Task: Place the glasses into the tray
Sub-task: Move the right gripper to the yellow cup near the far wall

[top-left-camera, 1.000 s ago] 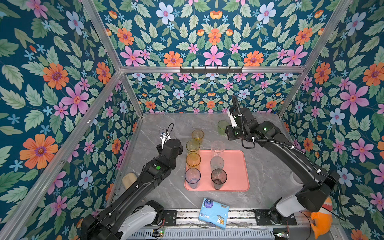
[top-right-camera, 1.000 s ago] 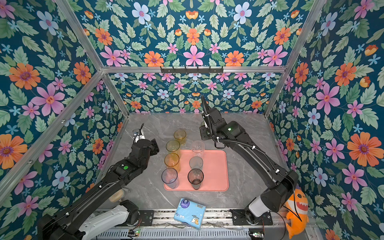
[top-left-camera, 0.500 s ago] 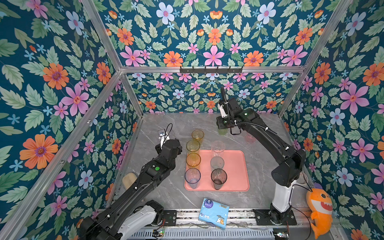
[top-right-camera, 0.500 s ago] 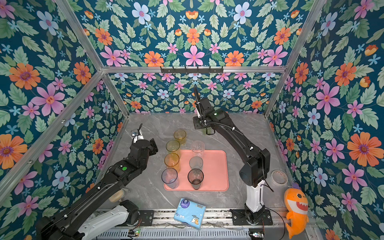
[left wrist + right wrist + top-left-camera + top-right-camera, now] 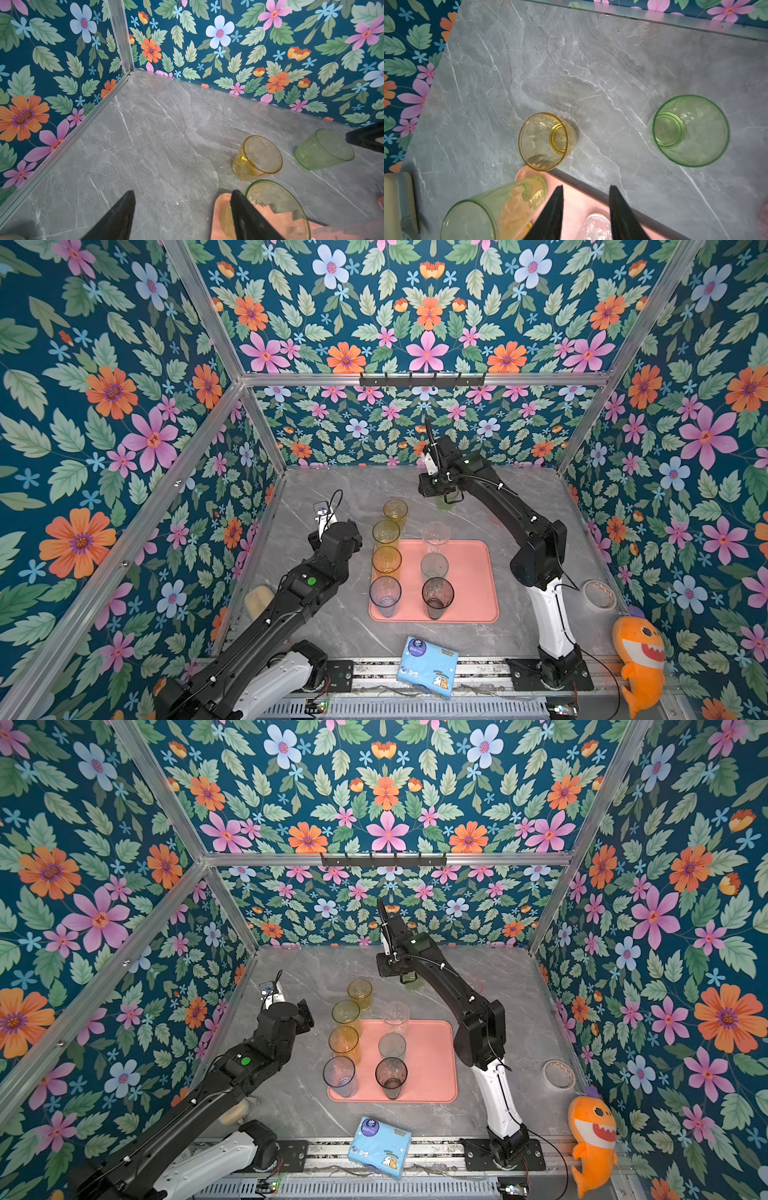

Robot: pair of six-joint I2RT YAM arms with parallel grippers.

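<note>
The salmon-pink tray [image 5: 469, 572] holds several glasses in both top views: yellow-green [image 5: 386, 531], amber [image 5: 386, 560], blue-grey [image 5: 385, 592], clear [image 5: 436, 536], a short grey one [image 5: 434, 566] and smoky dark [image 5: 437, 594]. A short amber glass [image 5: 395, 510] and a short green glass [image 5: 691, 131] stand on the table behind the tray. High over the green glass, my right gripper [image 5: 449, 498] is open and empty. My left gripper [image 5: 182, 199] is wide open and empty beside the tray's back left corner [image 5: 222, 207].
A light-blue tissue packet [image 5: 428, 659] lies at the front edge. A tape roll [image 5: 598, 595] and an orange shark toy [image 5: 640, 651] sit at the right. Flowered walls close the back and sides. A pale pink glass [image 5: 473, 985] stands behind my right arm.
My right arm has pulled its wrist back and to the left, towards the back wall, and its elbow has folded in. The left arm and the glasses have not moved.
</note>
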